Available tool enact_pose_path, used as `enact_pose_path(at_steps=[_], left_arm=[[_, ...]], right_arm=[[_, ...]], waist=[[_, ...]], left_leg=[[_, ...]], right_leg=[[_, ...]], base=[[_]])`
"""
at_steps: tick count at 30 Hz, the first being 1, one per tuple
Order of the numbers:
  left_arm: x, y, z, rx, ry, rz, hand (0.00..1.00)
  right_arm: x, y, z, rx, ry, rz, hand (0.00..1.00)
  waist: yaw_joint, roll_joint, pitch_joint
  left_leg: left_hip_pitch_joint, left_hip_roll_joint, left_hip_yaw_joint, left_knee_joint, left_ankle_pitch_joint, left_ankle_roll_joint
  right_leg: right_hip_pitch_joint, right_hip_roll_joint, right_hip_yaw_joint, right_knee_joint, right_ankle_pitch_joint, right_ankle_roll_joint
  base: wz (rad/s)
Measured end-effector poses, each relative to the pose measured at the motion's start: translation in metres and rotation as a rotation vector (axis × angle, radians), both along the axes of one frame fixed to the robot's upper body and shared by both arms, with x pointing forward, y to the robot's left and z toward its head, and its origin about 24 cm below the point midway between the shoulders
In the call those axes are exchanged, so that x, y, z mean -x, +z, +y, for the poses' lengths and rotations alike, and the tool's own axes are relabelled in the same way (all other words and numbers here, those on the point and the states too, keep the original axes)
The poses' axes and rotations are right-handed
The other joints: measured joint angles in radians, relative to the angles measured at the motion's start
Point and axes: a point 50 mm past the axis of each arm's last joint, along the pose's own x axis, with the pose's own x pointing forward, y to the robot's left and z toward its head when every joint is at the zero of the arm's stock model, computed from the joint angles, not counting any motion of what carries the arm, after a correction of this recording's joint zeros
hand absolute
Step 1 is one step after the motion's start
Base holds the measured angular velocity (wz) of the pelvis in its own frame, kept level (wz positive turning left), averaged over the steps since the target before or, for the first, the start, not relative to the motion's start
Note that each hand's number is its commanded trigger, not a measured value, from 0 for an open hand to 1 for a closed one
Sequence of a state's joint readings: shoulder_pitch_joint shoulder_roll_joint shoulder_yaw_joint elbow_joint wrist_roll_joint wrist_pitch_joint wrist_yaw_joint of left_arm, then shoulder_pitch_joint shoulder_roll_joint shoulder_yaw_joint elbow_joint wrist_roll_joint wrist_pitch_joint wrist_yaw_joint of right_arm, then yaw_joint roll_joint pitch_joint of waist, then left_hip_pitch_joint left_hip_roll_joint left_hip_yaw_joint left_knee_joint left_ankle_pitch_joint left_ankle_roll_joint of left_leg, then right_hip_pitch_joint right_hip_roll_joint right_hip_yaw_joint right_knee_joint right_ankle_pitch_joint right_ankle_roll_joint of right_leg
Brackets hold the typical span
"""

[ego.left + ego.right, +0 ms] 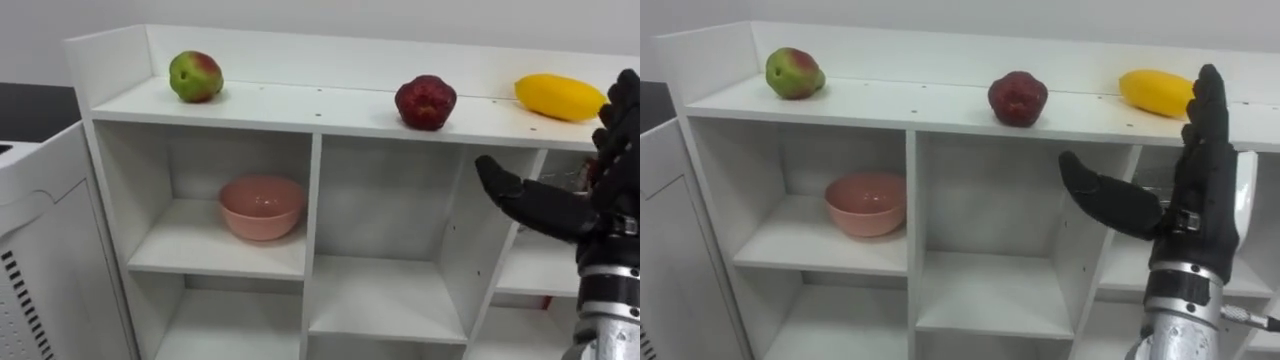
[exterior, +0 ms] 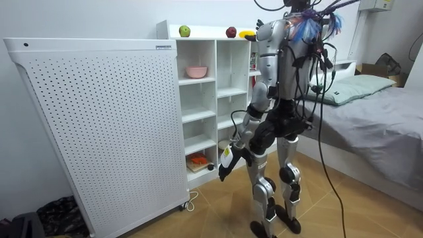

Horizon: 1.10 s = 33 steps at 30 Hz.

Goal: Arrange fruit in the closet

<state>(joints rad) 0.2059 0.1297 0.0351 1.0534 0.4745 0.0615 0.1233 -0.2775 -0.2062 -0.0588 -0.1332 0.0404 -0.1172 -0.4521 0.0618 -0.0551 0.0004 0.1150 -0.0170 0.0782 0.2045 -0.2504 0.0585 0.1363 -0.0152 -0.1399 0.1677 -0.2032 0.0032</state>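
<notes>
Black right hand raised, fingers straight, thumb spread wide, yellow oblong fruit just beside fingertips on white wooden closet top, dark red fruit leftward, green-red apple farthest left, left hand hanging low.

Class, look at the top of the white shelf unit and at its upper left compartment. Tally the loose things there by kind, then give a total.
Fruit: 3 (green-red fruit, dark red fruit, yellow fruit)
Bowl: 1 (pink bowl)
Total: 4
</notes>
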Motion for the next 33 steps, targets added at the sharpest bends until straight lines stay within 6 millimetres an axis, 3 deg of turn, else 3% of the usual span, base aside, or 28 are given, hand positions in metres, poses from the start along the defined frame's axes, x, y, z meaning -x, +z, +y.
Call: enact_pose_path(at_steps=[9, 20, 33], left_arm=[[0.001, 0.001, 0.003, -0.007, -0.001, 0.004, 0.00], [-0.003, 0.002, 0.005, -0.026, -0.042, 0.003, 0.00], [0.003, 0.004, 0.016, -0.053, -0.044, 0.021, 0.00]], right_arm=[[-0.003, 0.011, -0.001, 0.041, 0.031, -0.022, 0.00], [-0.014, 0.012, -0.009, 0.045, 0.045, 0.010, 0.00], [-0.032, 0.042, -0.016, 0.030, 0.101, -0.035, 0.00]], waist=[[0.009, -0.008, -0.0014], [0.024, -0.027, 0.0105], [0.022, -0.025, 0.0091]], left_leg=[[0.000, 0.000, -0.014, 0.001, 0.001, -0.002], [-0.004, -0.001, -0.026, 0.002, 0.002, -0.003], [-0.006, -0.001, -0.043, 0.002, 0.003, -0.004]], right_leg=[[0.004, -0.001, -0.017, 0.002, 0.001, -0.001], [0.007, -0.002, -0.032, 0.001, 0.001, 0.000], [0.007, -0.004, -0.066, 0.000, 0.001, 0.000]], base=[[0.04], [0.03], [0.04]])
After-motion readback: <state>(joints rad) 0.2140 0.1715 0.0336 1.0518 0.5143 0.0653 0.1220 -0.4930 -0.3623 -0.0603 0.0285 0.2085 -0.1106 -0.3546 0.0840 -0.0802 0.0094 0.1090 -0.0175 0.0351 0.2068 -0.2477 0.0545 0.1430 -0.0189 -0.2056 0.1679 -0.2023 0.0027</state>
